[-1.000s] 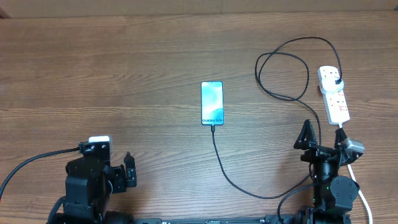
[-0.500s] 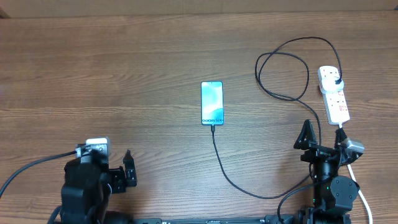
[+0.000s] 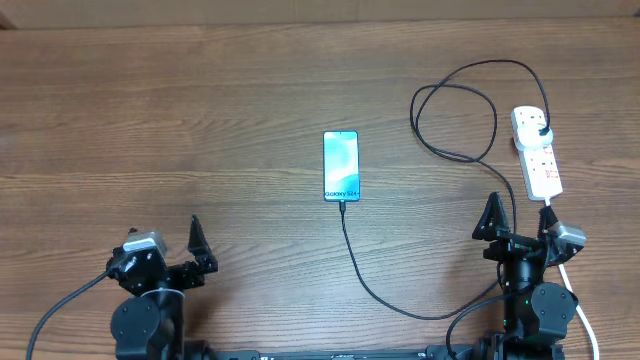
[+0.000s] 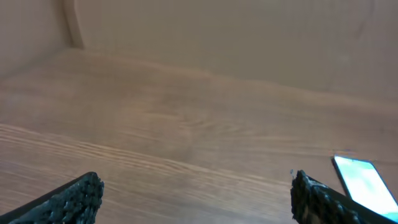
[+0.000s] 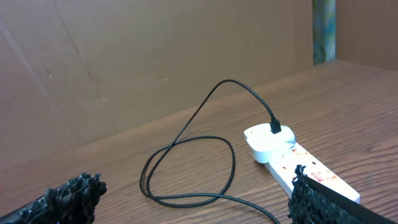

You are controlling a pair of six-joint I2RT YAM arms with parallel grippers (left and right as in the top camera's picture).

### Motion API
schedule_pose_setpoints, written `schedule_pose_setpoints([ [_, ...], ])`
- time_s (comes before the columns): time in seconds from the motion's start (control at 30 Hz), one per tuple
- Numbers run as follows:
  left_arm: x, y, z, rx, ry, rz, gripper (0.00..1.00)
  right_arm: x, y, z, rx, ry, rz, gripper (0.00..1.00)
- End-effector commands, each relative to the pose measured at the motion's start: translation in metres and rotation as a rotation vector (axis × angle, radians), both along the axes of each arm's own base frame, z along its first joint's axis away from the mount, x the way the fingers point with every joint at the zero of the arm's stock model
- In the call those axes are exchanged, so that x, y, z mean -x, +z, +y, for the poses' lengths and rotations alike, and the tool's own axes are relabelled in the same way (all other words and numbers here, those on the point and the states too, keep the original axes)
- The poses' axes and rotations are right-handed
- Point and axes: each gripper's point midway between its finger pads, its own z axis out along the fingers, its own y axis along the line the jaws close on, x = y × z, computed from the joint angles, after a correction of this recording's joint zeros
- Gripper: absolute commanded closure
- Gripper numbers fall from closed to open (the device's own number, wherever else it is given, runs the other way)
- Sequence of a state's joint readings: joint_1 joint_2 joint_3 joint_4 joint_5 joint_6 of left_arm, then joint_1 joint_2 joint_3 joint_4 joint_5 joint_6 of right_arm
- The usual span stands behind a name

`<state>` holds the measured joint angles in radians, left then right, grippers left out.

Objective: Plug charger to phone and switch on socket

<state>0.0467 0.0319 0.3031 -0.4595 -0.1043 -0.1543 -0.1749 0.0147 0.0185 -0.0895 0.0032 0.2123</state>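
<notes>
The phone [image 3: 340, 165] lies flat mid-table with its blue-teal screen lit; its corner shows in the left wrist view [image 4: 364, 186]. The black charger cable [image 3: 365, 275] runs from the phone's near end, curves right, loops [image 3: 455, 120] and ends in a black plug [image 3: 541, 130] seated in the white socket strip [image 3: 537, 152]. The right wrist view shows the loop [image 5: 186, 168], plug [image 5: 275, 129] and strip [image 5: 298, 162]. My left gripper [image 3: 165, 245] [image 4: 196, 199] is open and empty at the near left. My right gripper [image 3: 518, 215] [image 5: 193, 199] is open and empty, just in front of the strip.
The strip's thick white cord [image 3: 580, 310] runs off the near right edge beside my right arm. A brown cardboard wall [image 5: 155, 56] backs the wooden table [image 3: 200, 120].
My left arm has moved slightly away from the near edge and turned so its fingers point up the table. The right arm, phone, cable and strip have not moved.
</notes>
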Motion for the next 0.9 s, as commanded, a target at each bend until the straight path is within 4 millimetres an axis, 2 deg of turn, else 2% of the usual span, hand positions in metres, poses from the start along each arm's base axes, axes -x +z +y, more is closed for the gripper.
schedule_pose_setpoints([
  [0.0,-0.009,-0.011,-0.001,0.000,-0.010,-0.043,0.00,0.000,-0.001,0.003,0.005,0.012,-0.007,0.00],
  [0.13,-0.020,-0.018,-0.001,-0.038,-0.017,-0.096,0.00,0.000,-0.001,0.003,0.005,0.012,-0.007,0.00],
  [0.33,-0.030,-0.043,-0.009,-0.072,-0.076,-0.107,0.00,0.000,-0.001,0.003,0.005,0.012,-0.007,0.00],
  [0.47,-0.030,-0.044,-0.014,-0.145,-0.112,-0.096,0.00,0.000,-0.001,0.003,0.005,0.012,-0.007,0.00],
  [0.87,-0.030,-0.044,-0.017,-0.144,-0.128,-0.097,0.00,0.000,-0.001,0.003,0.005,0.012,-0.007,0.00],
])
